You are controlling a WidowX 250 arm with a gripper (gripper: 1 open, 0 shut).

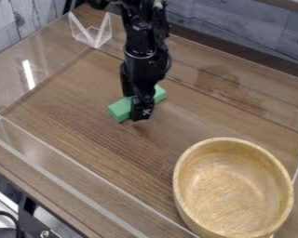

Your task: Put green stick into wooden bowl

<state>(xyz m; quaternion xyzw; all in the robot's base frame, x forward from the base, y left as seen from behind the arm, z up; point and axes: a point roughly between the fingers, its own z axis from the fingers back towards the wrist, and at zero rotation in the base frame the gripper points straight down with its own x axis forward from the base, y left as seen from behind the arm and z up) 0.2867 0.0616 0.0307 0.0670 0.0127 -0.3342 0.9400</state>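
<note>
The green stick (122,109) lies flat on the wooden table a little left of centre, partly covered by the arm. My gripper (139,107) points straight down over the stick, its black fingers reaching to the table around the stick's middle. The jaws stand open, one finger on each side of the stick, and the stick rests on the table. The wooden bowl (234,189) sits at the lower right, large, round and light tan, with nothing in it, well apart from the gripper.
Clear plastic walls (40,149) fence the table on the left and front. A clear plastic stand (92,33) sits at the back left. A grey plank wall runs behind.
</note>
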